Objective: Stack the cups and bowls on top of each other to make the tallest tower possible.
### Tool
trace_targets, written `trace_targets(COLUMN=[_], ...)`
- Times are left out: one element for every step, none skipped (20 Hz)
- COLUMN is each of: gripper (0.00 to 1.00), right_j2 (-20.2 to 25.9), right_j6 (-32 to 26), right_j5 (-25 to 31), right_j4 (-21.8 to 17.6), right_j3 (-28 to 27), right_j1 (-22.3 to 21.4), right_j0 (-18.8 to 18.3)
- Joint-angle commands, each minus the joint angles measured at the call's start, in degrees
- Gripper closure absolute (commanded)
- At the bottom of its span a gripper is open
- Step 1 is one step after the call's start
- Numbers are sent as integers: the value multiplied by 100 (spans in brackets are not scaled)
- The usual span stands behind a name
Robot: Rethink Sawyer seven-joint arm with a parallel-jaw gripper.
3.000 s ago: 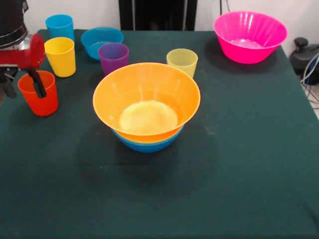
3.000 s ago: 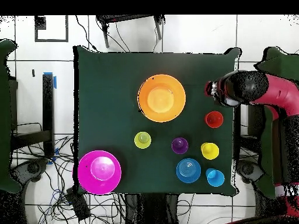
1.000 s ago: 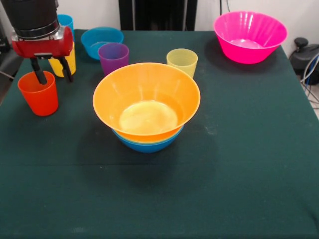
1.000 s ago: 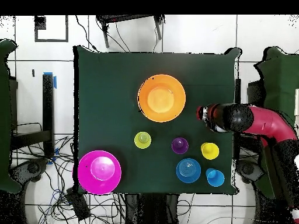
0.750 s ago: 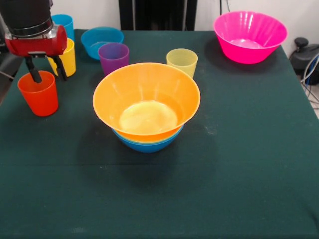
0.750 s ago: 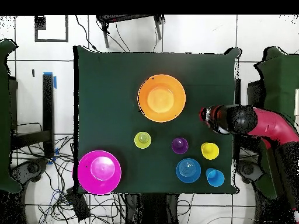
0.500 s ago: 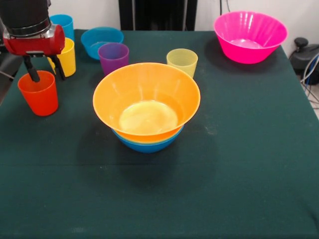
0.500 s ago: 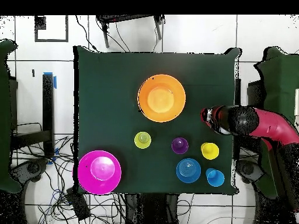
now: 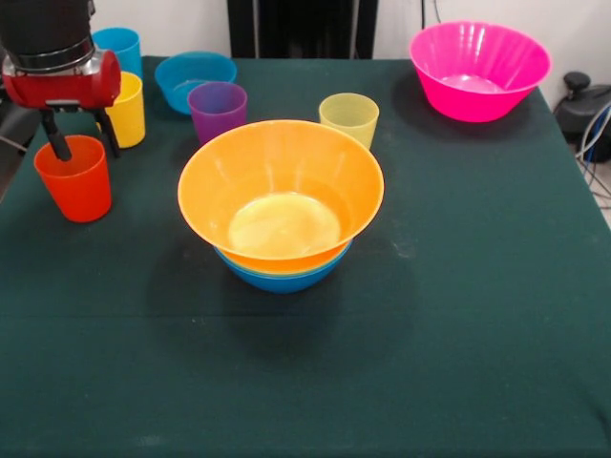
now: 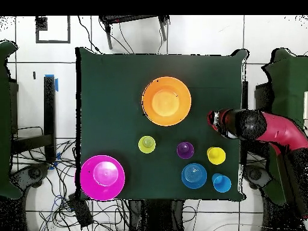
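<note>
The large orange-yellow bowl (image 9: 282, 191) sits nested in a medium blue bowl (image 9: 283, 278) mid-table, forming a low tower (image 10: 166, 101). The orange cup (image 9: 73, 181) stands upright at the left edge. My gripper (image 9: 78, 141) hangs open just above its rim, one finger (image 9: 52, 141) at the cup's left rim and the other behind its right side. In the overhead view the arm (image 10: 252, 125) hides the orange cup. The yellow cup (image 9: 129, 110), blue cup (image 9: 116, 46), purple cup (image 9: 218, 110) and pale yellow-green cup (image 9: 349, 118) stand loose. Nothing is held.
A small blue bowl (image 9: 194, 76) sits behind the purple cup. The large pink bowl (image 9: 479, 69) stands at the far right corner. The yellow cup is close behind the gripper's right finger. The table's left edge runs just beside the orange cup.
The gripper swung from beside the orange cup to upright above it, then drifted slightly left. The cup and the bowls have not moved.
</note>
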Motion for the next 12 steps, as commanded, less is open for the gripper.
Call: trace_targets(gripper=[0, 0, 0, 0, 0, 0, 0, 0, 0, 0, 0, 0], right_j2=[-334, -344, -354, -376, -393, -420, -434, -449, -465, -494, -508, -557], right_j6=[-1, 21, 22, 32, 32, 39, 52, 52, 67, 86, 108, 178], right_j5=[-444, -424, -429, -426, -434, -427, -429, -491, -524, -552, -554, -582], right_j4=[-294, -258, -250, -247, -252, -251, -247, -276, -286, -313, -309, -337], right_j3=[269, 281, 291, 295, 298, 312, 312, 334, 359, 386, 414, 449], right_j1=[206, 215, 217, 214, 214, 211, 216, 219, 214, 190, 174, 138], right_j0=[230, 230, 226, 235, 241, 245, 256, 253, 257, 274, 283, 324])
